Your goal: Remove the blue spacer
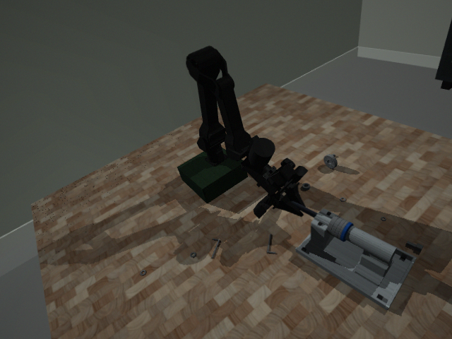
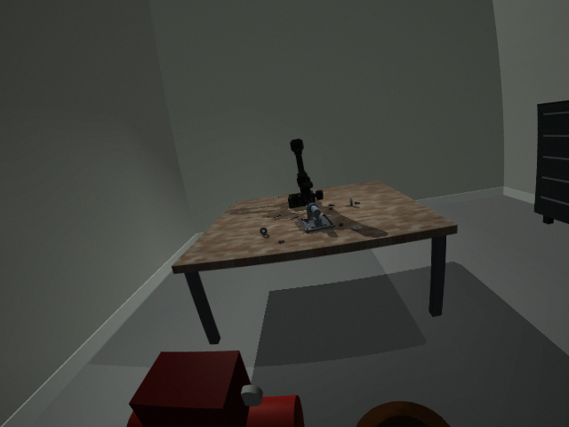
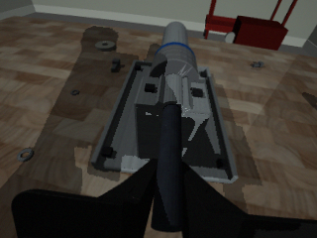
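My gripper (image 1: 297,211) (image 3: 167,166) is shut on the dark shaft (image 1: 308,210) (image 3: 170,134), whose free end sticks out between the fingers. The shaft enters the near bracket (image 1: 318,233) (image 3: 149,109) of the grey fixture. Past the bracket, several grey spacers (image 1: 335,224) (image 3: 173,61) sit side by side in line with the shaft. The blue spacer (image 1: 346,232) (image 3: 173,44) is up in that row, at its far end, right beside the big cylindrical housing (image 1: 372,244) (image 3: 174,32). How far the shaft reaches inside the spacers and housing is hidden.
The fixture's base plate (image 1: 341,249) (image 2: 325,225) lies under the row. A green box (image 1: 207,182) is at the arm's base. Hex keys (image 1: 270,244), nuts (image 1: 193,255) (image 3: 25,155), a flanged disc (image 1: 330,161), a flat disc (image 2: 356,227) (image 3: 105,46) and a dark block (image 1: 413,247) (image 3: 116,64) lie around.
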`<action>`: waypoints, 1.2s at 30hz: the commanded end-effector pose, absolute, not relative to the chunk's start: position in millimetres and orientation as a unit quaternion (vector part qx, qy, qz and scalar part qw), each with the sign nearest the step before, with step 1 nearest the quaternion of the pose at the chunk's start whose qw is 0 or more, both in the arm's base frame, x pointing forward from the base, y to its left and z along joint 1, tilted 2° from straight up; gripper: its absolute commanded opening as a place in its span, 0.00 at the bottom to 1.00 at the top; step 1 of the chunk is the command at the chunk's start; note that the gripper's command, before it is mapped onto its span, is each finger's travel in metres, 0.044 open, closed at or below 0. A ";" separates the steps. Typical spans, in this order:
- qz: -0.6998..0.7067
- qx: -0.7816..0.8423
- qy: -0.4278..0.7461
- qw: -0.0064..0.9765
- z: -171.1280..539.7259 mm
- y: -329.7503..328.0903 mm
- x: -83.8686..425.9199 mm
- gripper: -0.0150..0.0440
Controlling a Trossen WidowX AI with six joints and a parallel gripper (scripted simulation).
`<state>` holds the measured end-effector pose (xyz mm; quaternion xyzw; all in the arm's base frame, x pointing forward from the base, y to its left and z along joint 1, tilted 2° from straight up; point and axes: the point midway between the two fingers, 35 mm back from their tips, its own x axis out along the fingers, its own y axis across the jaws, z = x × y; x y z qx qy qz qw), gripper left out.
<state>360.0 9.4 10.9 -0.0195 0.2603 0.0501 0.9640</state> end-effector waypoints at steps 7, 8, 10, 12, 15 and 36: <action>0.052 -0.021 0.261 0.964 10.7 9.7 358.3 0.25; 0.052 -0.021 0.261 0.964 10.7 9.7 358.1 0.25; 0.052 -0.021 0.261 0.964 10.7 9.6 357.9 0.25; 0.052 -0.021 0.261 0.964 10.7 9.6 357.6 0.25; 0.052 -0.021 0.261 0.964 10.7 9.6 357.2 0.25; 0.052 -0.021 0.261 0.964 10.6 9.3 354.6 0.25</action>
